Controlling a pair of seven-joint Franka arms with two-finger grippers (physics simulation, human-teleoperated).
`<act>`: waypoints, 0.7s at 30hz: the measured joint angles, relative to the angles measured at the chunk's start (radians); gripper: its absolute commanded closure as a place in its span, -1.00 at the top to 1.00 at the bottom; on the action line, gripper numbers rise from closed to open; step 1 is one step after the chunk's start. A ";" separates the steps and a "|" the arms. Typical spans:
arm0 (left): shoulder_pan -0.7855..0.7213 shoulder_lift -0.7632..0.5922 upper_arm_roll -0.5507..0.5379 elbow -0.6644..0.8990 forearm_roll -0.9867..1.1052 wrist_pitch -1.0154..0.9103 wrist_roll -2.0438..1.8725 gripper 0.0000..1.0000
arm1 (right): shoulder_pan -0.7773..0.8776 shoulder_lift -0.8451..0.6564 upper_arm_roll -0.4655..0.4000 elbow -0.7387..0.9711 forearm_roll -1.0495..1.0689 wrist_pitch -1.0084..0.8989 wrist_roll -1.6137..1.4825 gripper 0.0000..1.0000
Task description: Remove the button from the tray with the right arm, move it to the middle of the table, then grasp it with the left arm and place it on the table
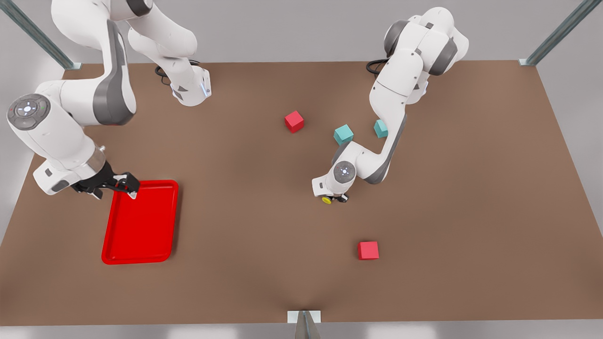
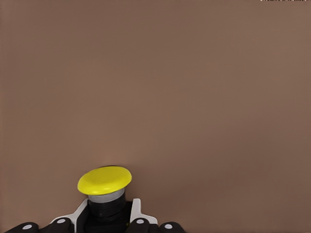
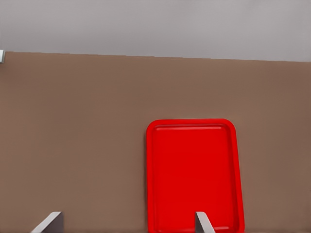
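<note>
The large flat brown table (image 1: 264, 245) looks matt and smooth; the shallow bright red rectangular tray (image 1: 141, 226) has a glossy, plastic-like sheen; the tiny push-button (image 2: 104, 187) shows a smooth satin yellow cap over a dark, faintly shiny body; the white arm shells (image 1: 395, 80) look like smooth semi-gloss plastic with grey matt joints.

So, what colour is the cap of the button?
Yellow; the button shows best in the left wrist view.

The front view looks down on the whole table (image 1: 264, 263); wrist views sit close, sharing its surface.
</note>
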 measured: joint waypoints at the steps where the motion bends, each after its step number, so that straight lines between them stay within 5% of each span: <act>1: 0.000 0.000 0.001 0.002 0.001 -0.002 -0.002 -0.24 | 0.000 0.000 0.000 0.000 0.000 0.000 -0.003 1.00; 14: -0.049 -0.008 0.089 0.118 0.080 -0.185 -0.102 -0.23 | -0.001 0.000 0.000 -0.001 0.000 -0.002 -0.033 1.00; 21: -0.155 -0.008 0.203 0.175 0.178 -0.253 -0.546 -0.17 | 0.000 0.000 0.000 -0.003 0.000 -0.007 -0.043 1.00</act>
